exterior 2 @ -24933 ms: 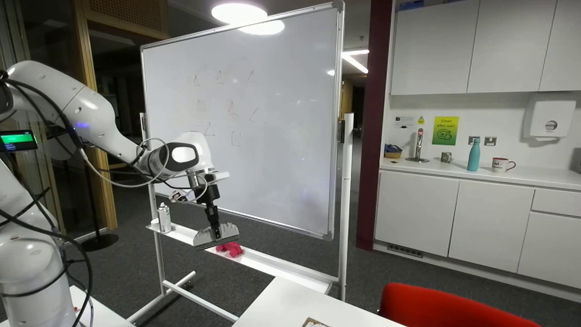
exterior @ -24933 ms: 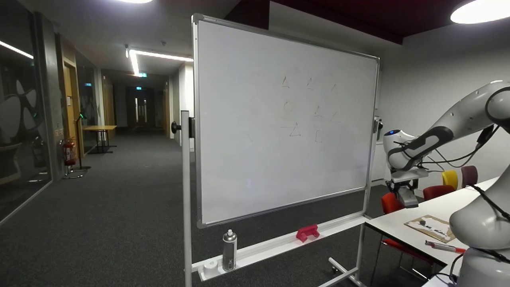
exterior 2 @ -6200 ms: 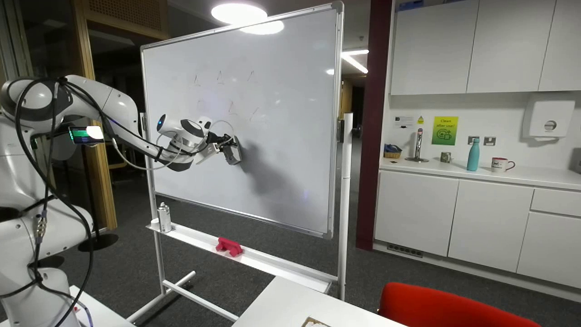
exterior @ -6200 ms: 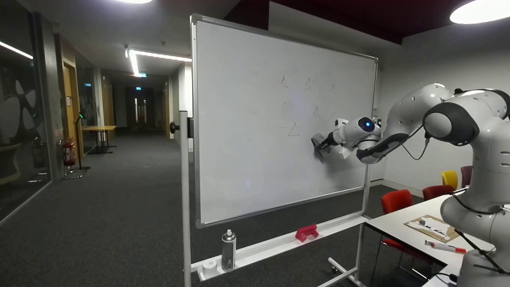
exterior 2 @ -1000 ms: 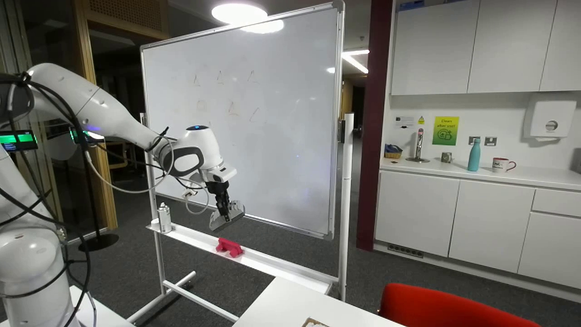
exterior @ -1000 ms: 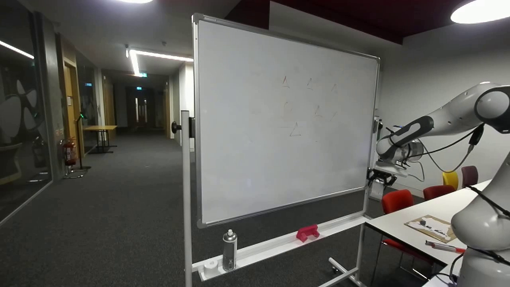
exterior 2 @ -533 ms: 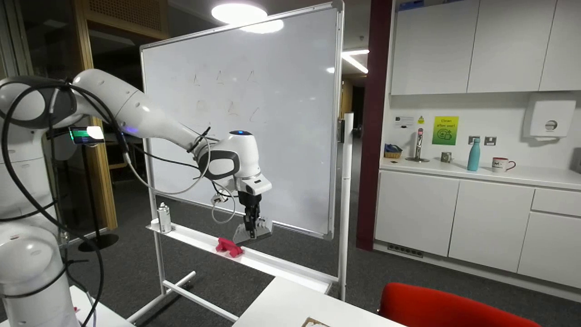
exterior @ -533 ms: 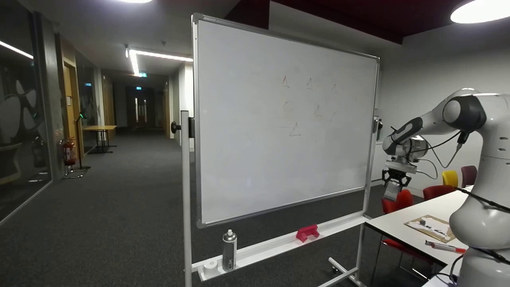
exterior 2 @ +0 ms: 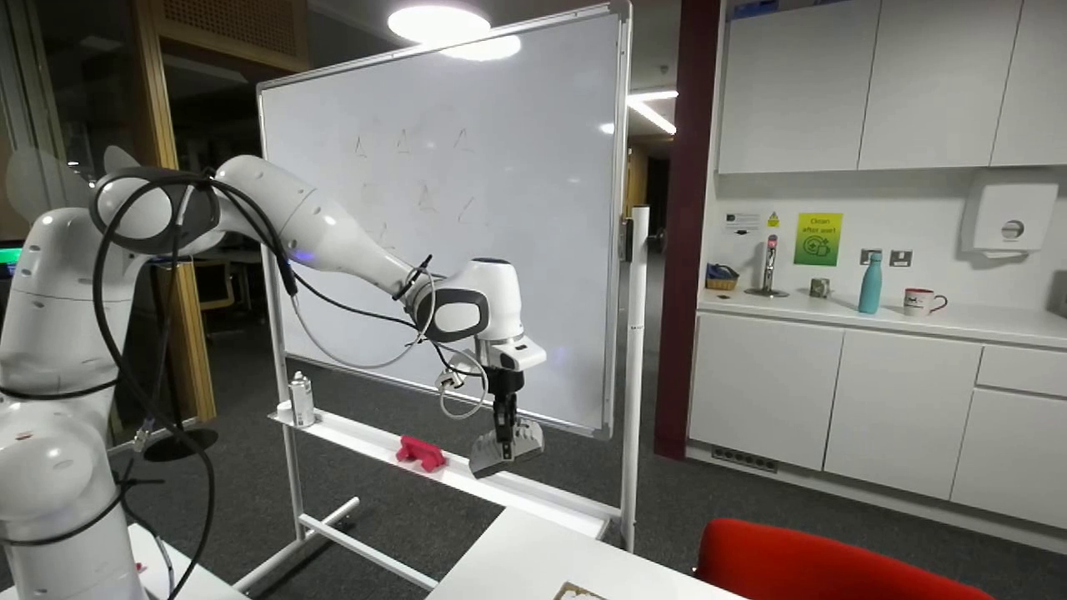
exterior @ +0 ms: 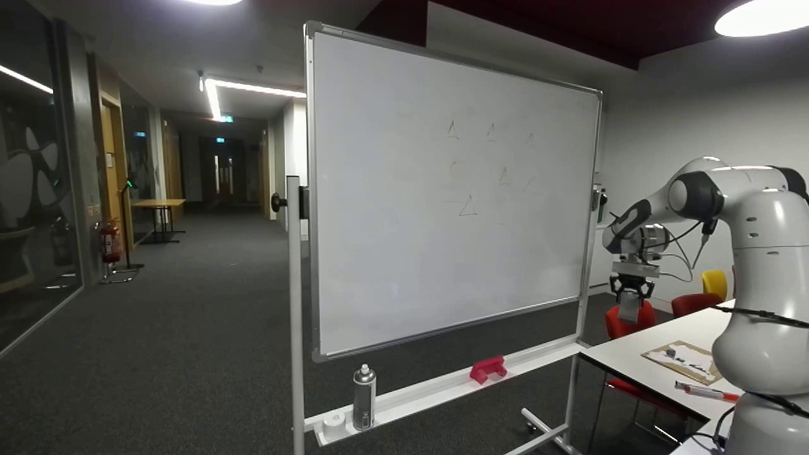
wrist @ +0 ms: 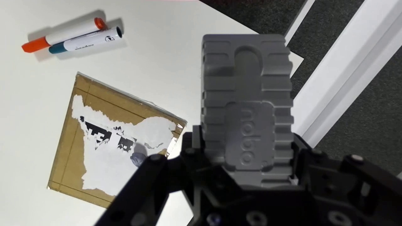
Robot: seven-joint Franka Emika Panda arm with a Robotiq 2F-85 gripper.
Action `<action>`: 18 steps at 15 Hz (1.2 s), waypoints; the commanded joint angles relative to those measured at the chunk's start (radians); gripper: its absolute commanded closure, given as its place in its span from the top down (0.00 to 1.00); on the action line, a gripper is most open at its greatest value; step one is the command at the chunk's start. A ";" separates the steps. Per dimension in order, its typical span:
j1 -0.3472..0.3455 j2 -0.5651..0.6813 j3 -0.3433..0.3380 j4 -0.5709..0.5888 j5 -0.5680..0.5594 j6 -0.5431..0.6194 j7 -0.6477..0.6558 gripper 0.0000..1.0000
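My gripper [wrist: 246, 142] is shut on a grey ridged whiteboard eraser [wrist: 248, 78] lettered "nobo", with a black finger against each side. The eraser hangs below the gripper in both exterior views [exterior: 629, 311] [exterior 2: 527, 439]. It is apart from the whiteboard [exterior 2: 533, 208], held in the air near the board's lower edge and the table corner. The whiteboard also shows in an exterior view [exterior: 411, 265]. It bears faint thin triangles and other line marks, among them a dark triangle [exterior: 468, 207] in the lowest row.
A white table [wrist: 163, 53] carries two markers [wrist: 84, 39] and a brown backing board [wrist: 69, 150] with torn white paper. The whiteboard's tray [exterior 2: 550, 500] holds a red holder [exterior 2: 421, 452] and a spray can [exterior 2: 302, 400]. A red chair [exterior 2: 817, 558] stands by the table.
A small square drawn in the lowest row earlier is now a faint trace. Six seconds ago the eraser was against the board there; since then it has drawn away and lowered towards the table.
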 commanded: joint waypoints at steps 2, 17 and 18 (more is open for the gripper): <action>0.004 0.002 -0.005 0.008 0.003 -0.005 -0.003 0.60; -0.053 0.311 0.020 0.169 0.086 0.009 -0.076 0.35; -0.051 0.319 0.019 0.159 0.079 0.026 -0.080 0.35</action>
